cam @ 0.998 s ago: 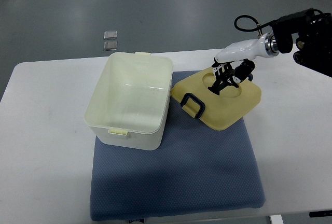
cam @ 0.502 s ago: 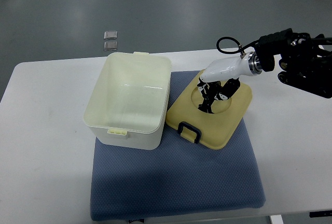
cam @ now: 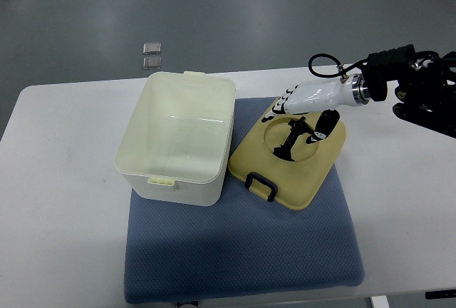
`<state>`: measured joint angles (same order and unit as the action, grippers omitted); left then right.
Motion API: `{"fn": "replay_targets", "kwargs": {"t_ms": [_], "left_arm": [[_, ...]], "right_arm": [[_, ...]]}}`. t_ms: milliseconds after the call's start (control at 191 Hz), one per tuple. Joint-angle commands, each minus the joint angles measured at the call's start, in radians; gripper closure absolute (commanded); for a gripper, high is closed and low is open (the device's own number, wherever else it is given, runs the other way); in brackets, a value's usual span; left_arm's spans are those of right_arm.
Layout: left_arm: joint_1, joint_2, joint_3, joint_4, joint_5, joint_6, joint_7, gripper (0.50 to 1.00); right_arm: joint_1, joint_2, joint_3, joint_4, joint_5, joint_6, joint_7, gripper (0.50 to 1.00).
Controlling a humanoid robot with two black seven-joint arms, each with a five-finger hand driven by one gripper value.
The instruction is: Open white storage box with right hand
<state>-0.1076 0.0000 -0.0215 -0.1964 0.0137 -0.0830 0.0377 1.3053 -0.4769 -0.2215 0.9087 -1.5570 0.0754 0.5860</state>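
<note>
The white storage box (cam: 179, 189) stands open and empty on the left part of a blue mat (cam: 242, 251). Its yellowish lid (cam: 313, 172) lies just right of the box on the mat, with its left edge against the box wall and a black handle (cam: 260, 185) at its near edge. My right hand (cam: 303, 128) comes in from the right and hovers over the lid's round recess. Its black fingers (cam: 291, 140) hang down, spread and loose, holding nothing.
The mat lies on a white table (cam: 64, 201). Bare table surface shows left of the box and right of the lid. Two small grey squares (cam: 152, 55) lie on the floor beyond the far edge.
The lid slid left until it rested against the box and now lies still. My right hand let go of it, sank a little and its fingers loosened.
</note>
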Motion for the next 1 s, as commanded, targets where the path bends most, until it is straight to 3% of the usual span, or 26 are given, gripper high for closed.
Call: {"fn": "replay_targets", "kwargs": {"t_ms": [0, 199, 319, 444, 538, 784, 993], "left_arm": [[0.000, 0.000, 0.000, 0.000, 0.000, 0.000, 0.001, 0.500], [-0.001, 0.000, -0.002, 0.000, 0.000, 0.000, -0.001, 0.500], [0.000, 0.000, -0.002, -0.005, -0.001, 0.000, 0.001, 0.500], [0.000, 0.000, -0.002, -0.006, -0.001, 0.000, -0.001, 0.500], [0.000, 0.000, -0.002, -0.008, -0.001, 0.000, 0.001, 0.500], [0.000, 0.000, -0.002, -0.008, 0.000, 0.000, 0.001, 0.500], [0.000, 0.000, -0.003, -0.006, -0.001, 0.000, -0.001, 0.500]], "right_arm": [[0.023, -0.025, -0.001, 0.012, 0.002, 0.001, 0.020, 0.599], [0.057, -0.077, 0.027, 0.022, 0.038, 0.006, 0.025, 0.599], [0.029, -0.089, 0.134, 0.016, 0.255, 0.049, 0.008, 0.599], [-0.052, -0.088, 0.254, -0.016, 0.620, 0.086, -0.089, 0.599], [-0.138, -0.081, 0.335, -0.030, 0.842, 0.080, -0.170, 0.599], [-0.366, -0.016, 0.609, -0.037, 1.218, 0.040, -0.261, 0.599], [-0.480, 0.026, 0.722, -0.040, 1.347, -0.023, -0.271, 0.599]]}}
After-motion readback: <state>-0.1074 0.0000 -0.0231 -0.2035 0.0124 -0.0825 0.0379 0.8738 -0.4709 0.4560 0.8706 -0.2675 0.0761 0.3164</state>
